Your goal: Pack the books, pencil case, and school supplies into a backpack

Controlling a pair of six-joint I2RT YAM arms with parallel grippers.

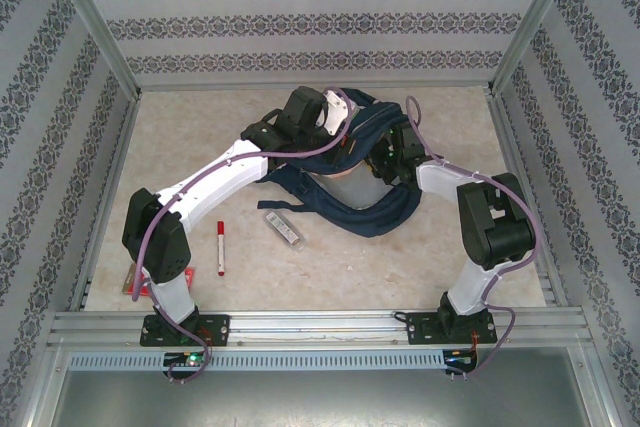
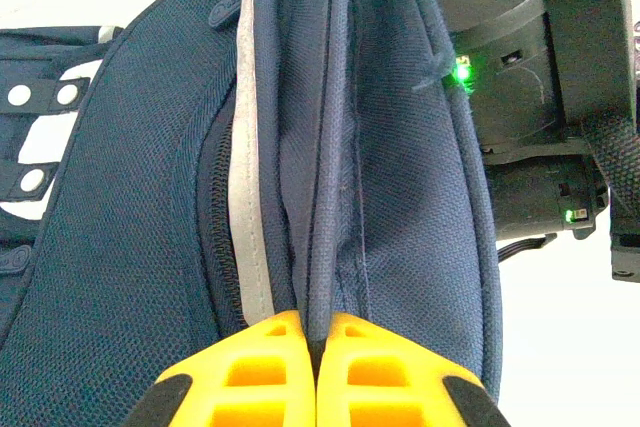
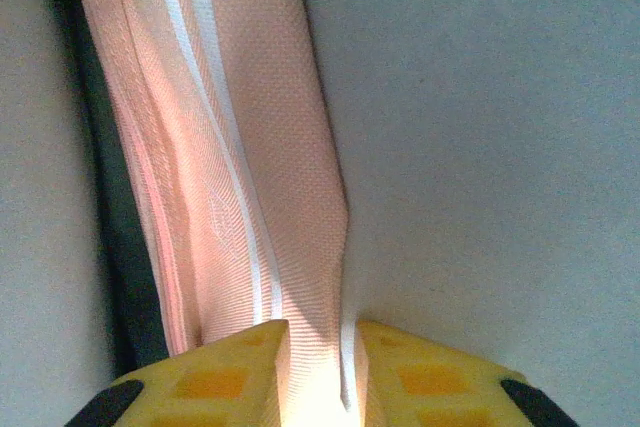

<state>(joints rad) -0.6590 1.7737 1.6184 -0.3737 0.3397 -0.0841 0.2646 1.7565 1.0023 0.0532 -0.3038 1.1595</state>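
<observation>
- Red-capped marker (image 1: 221, 247) and clear pencil case (image 1: 283, 228) lie left of centre on the counter (image 1: 400, 257).
- Navy backpack (image 1: 350, 217) sits upper centre, both arms crowding over it.
- Left pincer (image 2: 316, 332) is clenched on a navy fold; right pincer (image 3: 318, 332) is part open around its peach lining.

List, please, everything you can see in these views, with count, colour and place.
table: one, beige, between the walls.
walls: three, white with grey patterned bands, around the table.
backpack: one, navy, mid-table toward the far side.
marker: one, white with red cap, near-left of the backpack.
pencil case: one, clear, just right of the marker.
packet: one, red, near-left corner, partly hidden.
left arm, right arm: two, white and black, reaching to the backpack.
left gripper: one, yellow fingers, shut on a navy backpack fold.
right gripper: one, yellow fingers, part open around a pinkish white-striped fold, seemingly the backpack's.
</observation>
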